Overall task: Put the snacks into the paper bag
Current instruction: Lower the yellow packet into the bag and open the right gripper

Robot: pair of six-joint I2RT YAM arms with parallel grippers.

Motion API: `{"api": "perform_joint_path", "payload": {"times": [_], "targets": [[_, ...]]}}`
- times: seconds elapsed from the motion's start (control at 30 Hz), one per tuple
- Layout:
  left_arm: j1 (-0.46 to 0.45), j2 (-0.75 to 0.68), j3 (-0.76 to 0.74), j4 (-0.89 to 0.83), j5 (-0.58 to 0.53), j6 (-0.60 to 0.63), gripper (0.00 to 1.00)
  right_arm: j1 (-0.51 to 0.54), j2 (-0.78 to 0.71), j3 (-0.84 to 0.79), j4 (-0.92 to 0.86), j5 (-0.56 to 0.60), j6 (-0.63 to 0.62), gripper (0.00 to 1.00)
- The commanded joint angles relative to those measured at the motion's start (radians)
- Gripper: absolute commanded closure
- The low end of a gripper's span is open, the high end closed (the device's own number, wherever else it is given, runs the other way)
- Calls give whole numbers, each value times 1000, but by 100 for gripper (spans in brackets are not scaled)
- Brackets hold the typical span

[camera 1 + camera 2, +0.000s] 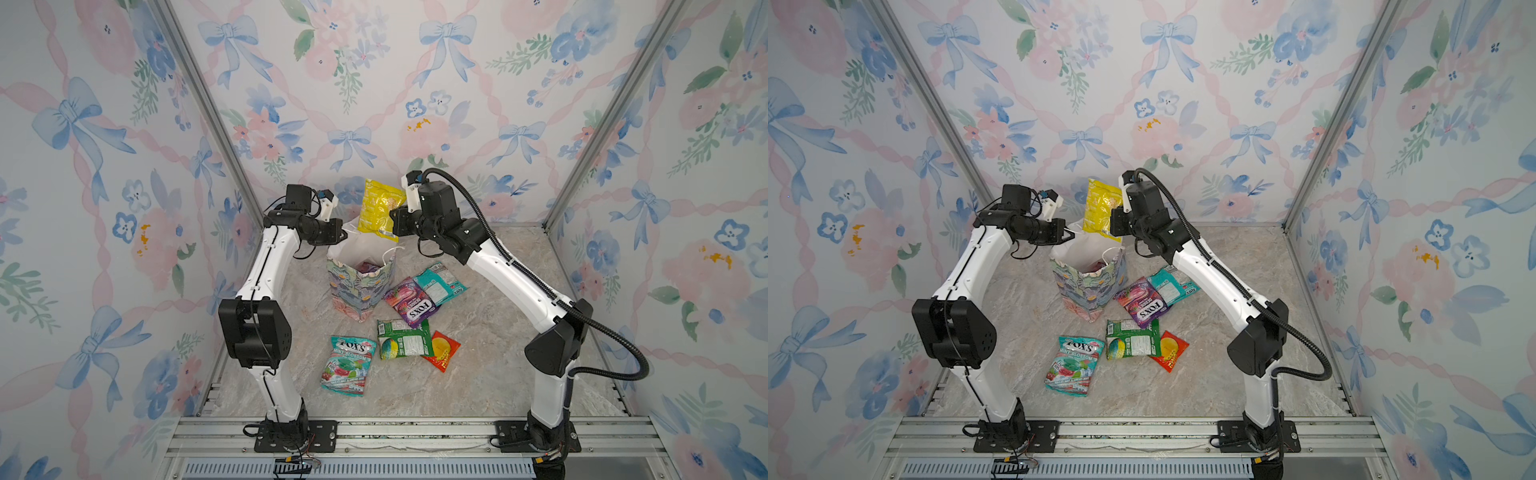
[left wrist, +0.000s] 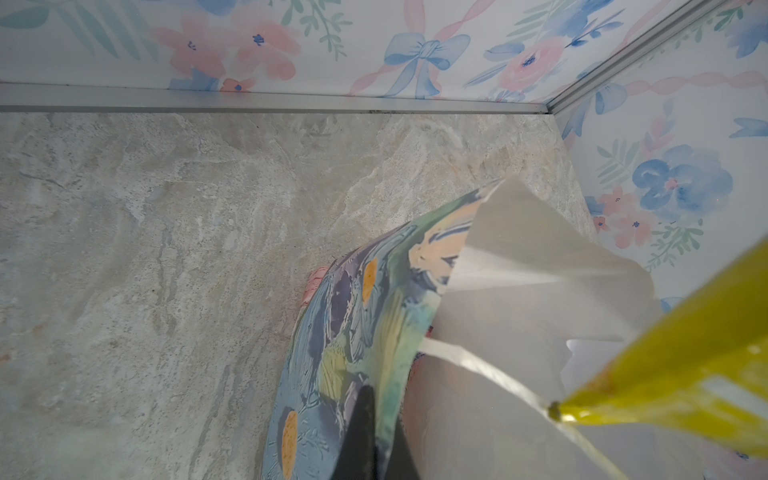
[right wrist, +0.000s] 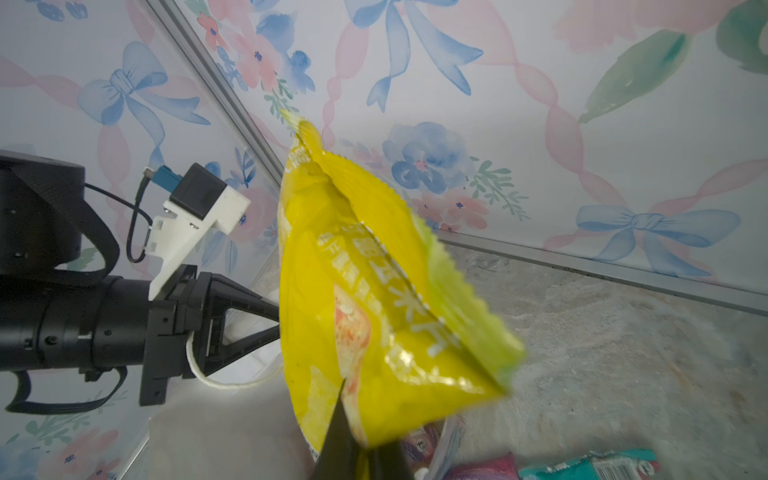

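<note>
Right claw [image 3: 353, 432] is clamped tight on the right side edge of the glossy yellow plastic snack packet [image 1: 380, 208]. The packet hangs in the air with its long axis near upright, its crimped top end up toward the flowered back wall [image 1: 374, 83] and its bottom end pointing down at the far rim of the floral-print paper bag [image 1: 359, 291]. The left claw [image 1: 341, 236] is pinched shut on the rim at the bag's left side. The bag stands upright on the marble-patterned counter [image 1: 498, 374], mouth upward, with something pink-red inside. Lying flat on the counter to the bag's right and front are a teal mint packet [image 1: 349, 365], a green packet [image 1: 401, 345] overlapping an orange-red packet [image 1: 442, 351], a purple packet [image 1: 409, 307] and a second teal packet [image 1: 438, 282].
</note>
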Motion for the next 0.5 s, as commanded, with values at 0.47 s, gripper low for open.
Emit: {"api": "perform_joint_path", "payload": {"times": [0.47], "targets": [[2, -36, -6, -6, 16, -18, 100, 34, 48, 18, -65, 18, -15, 99]]}}
